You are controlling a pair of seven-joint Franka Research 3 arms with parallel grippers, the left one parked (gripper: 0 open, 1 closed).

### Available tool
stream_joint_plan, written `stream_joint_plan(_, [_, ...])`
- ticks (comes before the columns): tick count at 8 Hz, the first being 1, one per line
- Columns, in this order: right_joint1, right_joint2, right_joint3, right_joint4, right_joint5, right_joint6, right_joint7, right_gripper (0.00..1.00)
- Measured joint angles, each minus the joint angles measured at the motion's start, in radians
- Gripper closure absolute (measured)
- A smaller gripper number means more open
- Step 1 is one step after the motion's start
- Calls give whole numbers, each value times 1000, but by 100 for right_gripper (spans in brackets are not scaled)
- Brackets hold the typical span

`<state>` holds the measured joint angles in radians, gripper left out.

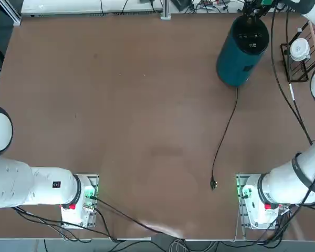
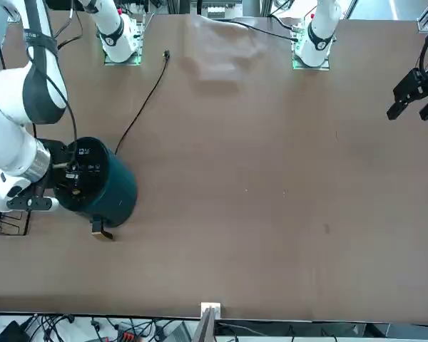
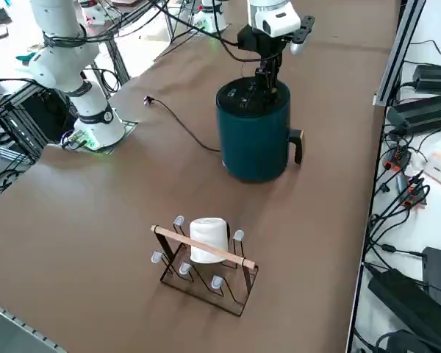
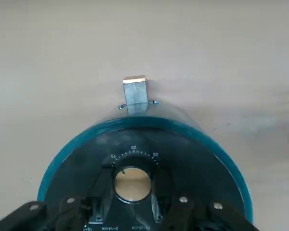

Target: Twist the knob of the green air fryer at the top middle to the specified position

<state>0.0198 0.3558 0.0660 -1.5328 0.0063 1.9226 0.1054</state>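
Bright, even overhead light washes the brown table (image 1: 121, 105), and shadows are faint and soft. Pale glare sits on the table near the arm bases. The wrist view is hazy, and the glossy black top panel (image 4: 192, 168) of the teal-green air fryer (image 3: 253, 136) shows a dull sheen.

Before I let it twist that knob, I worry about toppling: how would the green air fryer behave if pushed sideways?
The green air fryer is a tall, upright cylinder, so a shove near its top might tip it, though it looks bulky and probably heavy enough to resist. The right gripper has its fingers part open around the knob, so force enters high. The cord lies slack and would not restrain it.
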Motion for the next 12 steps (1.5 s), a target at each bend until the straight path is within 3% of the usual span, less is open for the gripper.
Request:
stream_joint_plan(6, [-2, 0, 0, 2, 0, -10, -148, 54])
stream_joint_plan(12, [1, 0, 2, 5, -44, -16, -602, 54])
